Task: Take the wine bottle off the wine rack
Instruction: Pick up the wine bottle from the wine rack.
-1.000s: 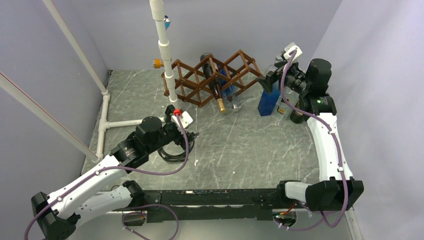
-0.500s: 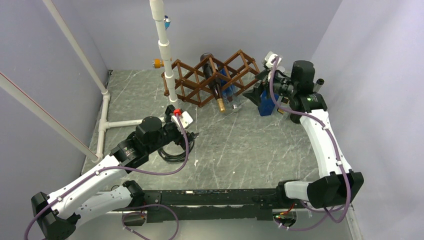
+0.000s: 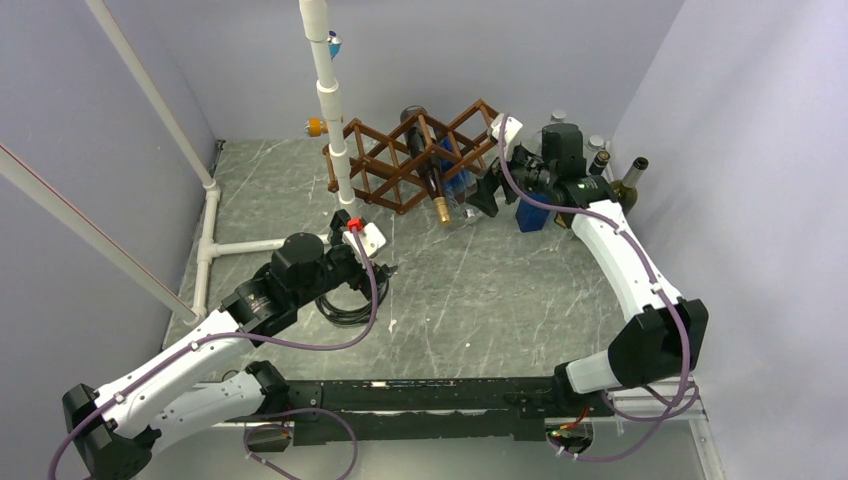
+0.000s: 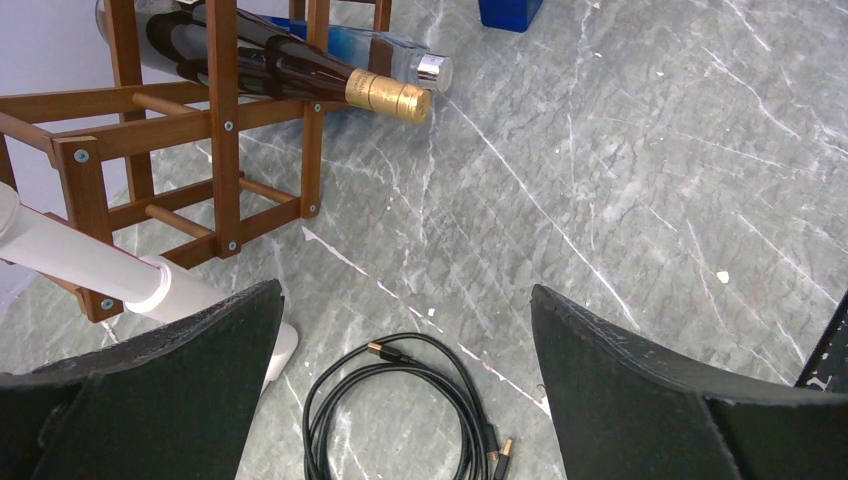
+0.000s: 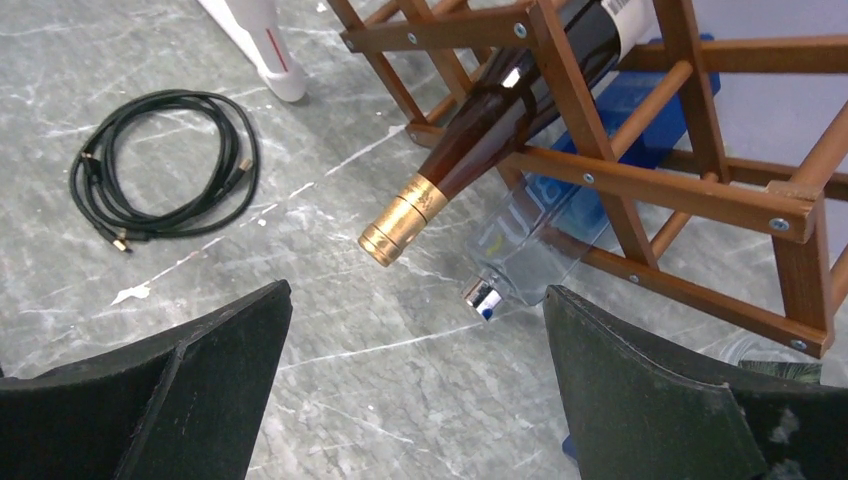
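The dark brown wine rack [image 3: 395,160] stands at the back of the table. A dark wine bottle [image 3: 428,172] with a gold foil neck lies in one cell, neck pointing down and forward; it also shows in the left wrist view [image 4: 290,68] and the right wrist view [image 5: 500,120]. A clear, blue-tinted bottle [image 5: 530,250] lies under it. My right gripper [image 3: 487,195] hovers open just right of the bottle necks, nothing between its fingers [image 5: 416,288]. My left gripper [image 3: 385,270] is open over the table in front of the rack, also with nothing in it [image 4: 405,290].
A coiled black cable [image 3: 345,305] lies under the left gripper. A white PVC pipe frame [image 3: 330,100] rises at the rack's left end. A blue box [image 3: 535,210] stands right of the rack, and bottles [image 3: 625,180] stand in the back right corner.
My right arm has swung left from the back right corner to the front of the rack, uncovering the bottles behind it. The left arm has not moved.
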Robot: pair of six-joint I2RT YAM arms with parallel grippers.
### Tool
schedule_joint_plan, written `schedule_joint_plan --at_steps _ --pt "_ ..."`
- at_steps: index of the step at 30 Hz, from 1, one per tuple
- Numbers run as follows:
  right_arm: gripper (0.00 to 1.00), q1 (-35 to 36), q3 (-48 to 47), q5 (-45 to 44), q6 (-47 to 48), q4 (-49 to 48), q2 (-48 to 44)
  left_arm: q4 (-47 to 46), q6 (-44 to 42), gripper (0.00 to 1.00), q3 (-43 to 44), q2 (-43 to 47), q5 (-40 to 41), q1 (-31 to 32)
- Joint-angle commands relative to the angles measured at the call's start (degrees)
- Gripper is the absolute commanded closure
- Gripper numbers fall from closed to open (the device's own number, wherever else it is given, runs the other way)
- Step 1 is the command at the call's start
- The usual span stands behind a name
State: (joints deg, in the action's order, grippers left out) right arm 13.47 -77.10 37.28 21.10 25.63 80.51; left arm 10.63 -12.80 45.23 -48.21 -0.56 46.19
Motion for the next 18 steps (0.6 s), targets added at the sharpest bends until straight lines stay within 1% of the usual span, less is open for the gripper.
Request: schedule_joint_plan --at_steps 1,18 --pt "0.00 0.49 -1.65 -4.69 -1.44 -1.14 2.04 -0.97 -0.47 0.01 1.17 1.09 0.40 -0.24" --pt "0.00 1.32 -0.21 -12.09 -3.92 -3.93 8.26 -0.83 -0.56 0.00 1.17 1.10 0.44 -0.27"
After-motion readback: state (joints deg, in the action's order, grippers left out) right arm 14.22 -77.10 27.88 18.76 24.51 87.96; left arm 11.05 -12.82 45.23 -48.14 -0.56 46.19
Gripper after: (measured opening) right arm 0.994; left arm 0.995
